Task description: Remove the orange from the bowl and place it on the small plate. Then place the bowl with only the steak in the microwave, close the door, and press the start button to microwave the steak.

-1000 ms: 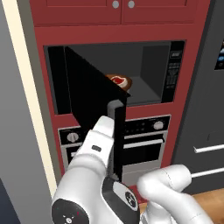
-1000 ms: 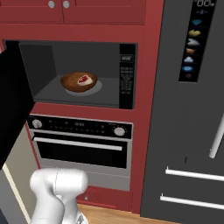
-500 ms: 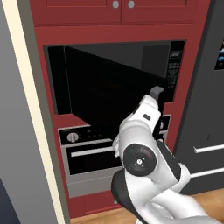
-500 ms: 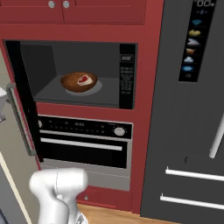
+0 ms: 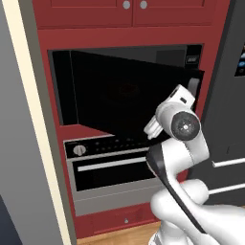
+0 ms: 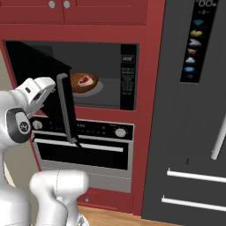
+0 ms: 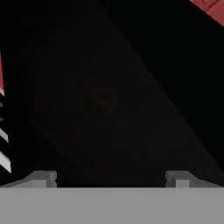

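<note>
The microwave (image 6: 88,73) sits in red cabinetry (image 6: 150,88), above a built-in oven (image 6: 81,143) with a horizontal handle. Its button panel (image 6: 128,77) occupies the right side of the front.

The door (image 5: 129,98) stands partly open, hinged at the left and angled outward from the cavity. In the right base view it appears almost edge-on, with the vertical silver bar handle (image 6: 66,108) at its free edge. In the left base view its black glass face spans most of the microwave front.

The bowl (image 6: 85,84) rests inside the cavity on the cavity floor. The steak (image 6: 86,80) lies in the bowl. Both are visible past the free edge of the door in the right base view. No other item is visible in the bowl.

The end effector (image 7: 109,177) is positioned against or just beside the outer face of the door, at the handle end. In the hand view the two finger tips (image 7: 41,177) stand far apart at the bottom, with dark door glass between and beyond them. The jaws are fully spread and grip nothing.

A dark refrigerator (image 6: 194,110) stands to the right of the cabinetry.
</note>
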